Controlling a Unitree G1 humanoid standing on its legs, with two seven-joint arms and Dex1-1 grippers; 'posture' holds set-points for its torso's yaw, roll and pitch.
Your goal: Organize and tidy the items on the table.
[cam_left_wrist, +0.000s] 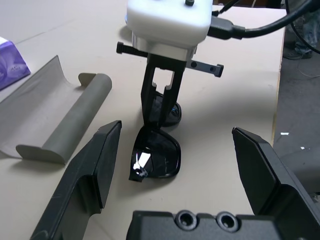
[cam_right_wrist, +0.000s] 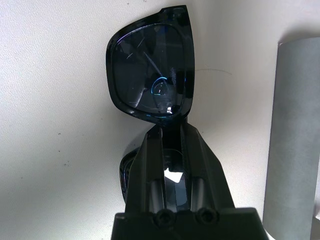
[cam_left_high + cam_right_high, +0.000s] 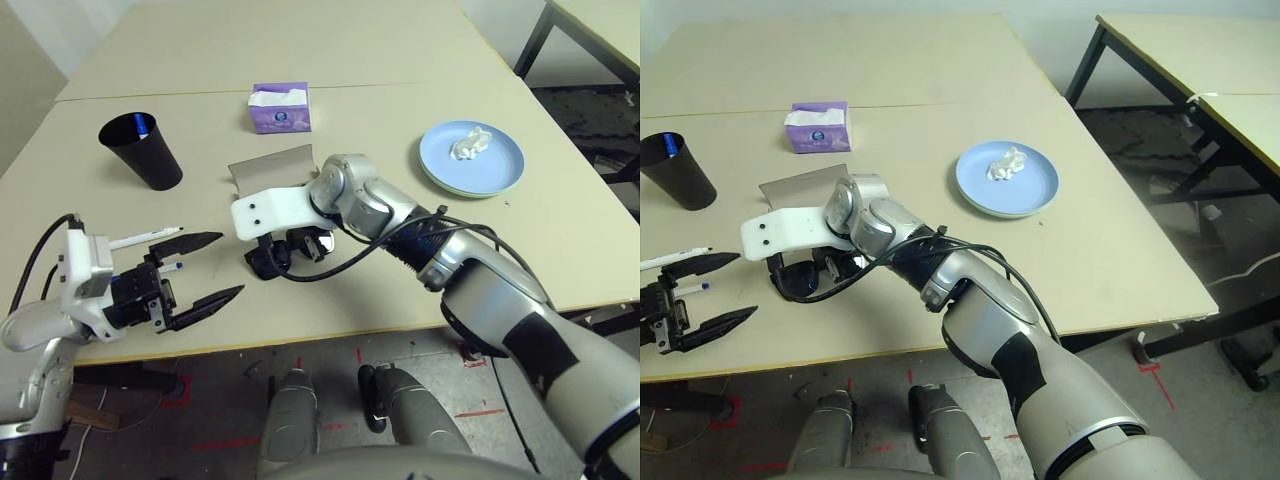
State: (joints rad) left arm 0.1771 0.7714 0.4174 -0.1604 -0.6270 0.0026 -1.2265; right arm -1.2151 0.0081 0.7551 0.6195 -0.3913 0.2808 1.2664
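Note:
The black sunglasses (image 2: pixel 150 80) lie folded on the table (image 3: pixel 400 70) near its front middle. My right gripper (image 3: pixel 295 250) reaches down from above and is shut on their frame between the lenses (image 1: pixel 155 157). Just behind them the grey glasses case (image 3: pixel 270 168) lies open. My left gripper (image 3: pixel 232 264) hovers open at the front left, pointing at the sunglasses, a short gap away. A white pen (image 3: pixel 145 238) lies on the table beside its fingers. The black cup (image 3: pixel 142 152) stands at the back left with something blue inside. The crumpled tissue (image 3: pixel 470 143) rests on the blue plate (image 3: pixel 500 165).
A purple tissue box (image 3: pixel 281 108) stands behind the case. A green rim shows under the blue plate. A separate table with dark legs (image 3: pixel 1200 60) stands to the right. The front edge of the table runs just below both grippers.

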